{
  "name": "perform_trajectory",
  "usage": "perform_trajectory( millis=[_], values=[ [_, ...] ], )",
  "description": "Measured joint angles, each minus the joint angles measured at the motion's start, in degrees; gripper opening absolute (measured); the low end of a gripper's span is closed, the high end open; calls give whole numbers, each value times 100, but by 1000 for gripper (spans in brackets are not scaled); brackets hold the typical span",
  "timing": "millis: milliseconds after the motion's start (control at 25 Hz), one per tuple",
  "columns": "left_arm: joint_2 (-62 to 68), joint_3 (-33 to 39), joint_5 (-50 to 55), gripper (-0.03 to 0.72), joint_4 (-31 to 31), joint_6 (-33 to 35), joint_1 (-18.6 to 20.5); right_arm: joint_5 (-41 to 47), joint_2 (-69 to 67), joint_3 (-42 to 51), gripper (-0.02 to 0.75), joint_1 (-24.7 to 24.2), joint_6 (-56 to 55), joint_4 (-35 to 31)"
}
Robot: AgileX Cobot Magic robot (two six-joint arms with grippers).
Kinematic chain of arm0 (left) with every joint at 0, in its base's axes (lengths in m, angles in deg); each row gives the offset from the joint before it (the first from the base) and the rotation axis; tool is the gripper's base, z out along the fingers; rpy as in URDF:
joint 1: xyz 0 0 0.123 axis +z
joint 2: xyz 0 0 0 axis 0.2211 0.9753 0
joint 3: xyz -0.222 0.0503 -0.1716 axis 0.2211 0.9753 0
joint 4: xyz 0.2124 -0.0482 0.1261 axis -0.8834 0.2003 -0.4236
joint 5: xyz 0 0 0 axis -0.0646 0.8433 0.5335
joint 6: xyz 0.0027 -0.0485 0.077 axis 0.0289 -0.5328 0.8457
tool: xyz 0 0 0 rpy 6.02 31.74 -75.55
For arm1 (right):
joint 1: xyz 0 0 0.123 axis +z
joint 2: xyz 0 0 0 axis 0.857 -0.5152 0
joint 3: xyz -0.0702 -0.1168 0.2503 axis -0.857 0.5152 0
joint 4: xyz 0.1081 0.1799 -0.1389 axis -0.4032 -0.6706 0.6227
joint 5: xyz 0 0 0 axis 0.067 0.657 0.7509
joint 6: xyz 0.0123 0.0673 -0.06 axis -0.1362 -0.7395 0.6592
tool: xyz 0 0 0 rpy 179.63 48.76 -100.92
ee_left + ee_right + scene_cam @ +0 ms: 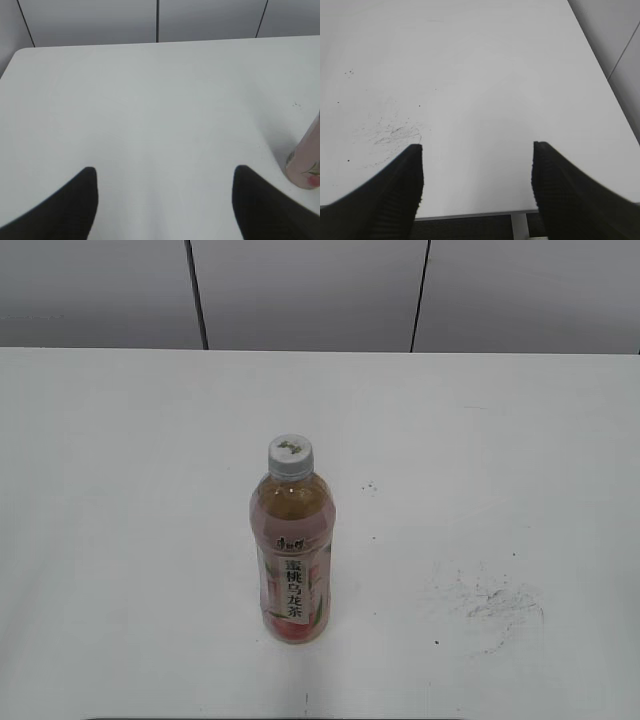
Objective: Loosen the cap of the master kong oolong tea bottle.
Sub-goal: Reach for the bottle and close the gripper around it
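The master kong oolong tea bottle stands upright near the middle front of the white table, with its pink peach label and white strip of Chinese characters facing me. The white-grey cap with a dark mark sits on its neck. In the left wrist view only the bottle's base shows at the right edge. My left gripper is open and empty over bare table, left of the bottle. My right gripper is open and empty near the table's front right edge. Neither gripper shows in the exterior view.
Dark scuff marks lie on the table right of the bottle; they also show in the right wrist view. The table's front edge and right edge are close to the right gripper. Grey wall panels stand behind the table.
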Motion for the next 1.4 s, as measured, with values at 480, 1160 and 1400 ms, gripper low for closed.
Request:
perform_trajectory(
  millis=[480, 1160, 1400],
  values=[
    [0, 0, 0, 500, 0, 0, 0, 0, 0, 0, 508, 0, 0, 0],
    [503, 158, -2457, 500, 64, 143, 0, 0, 0, 0, 508, 0, 0, 0],
    [1749, 552, -4190, 500, 754, 143, 0, 0, 0, 0, 508, 0, 0, 0]
  ],
)
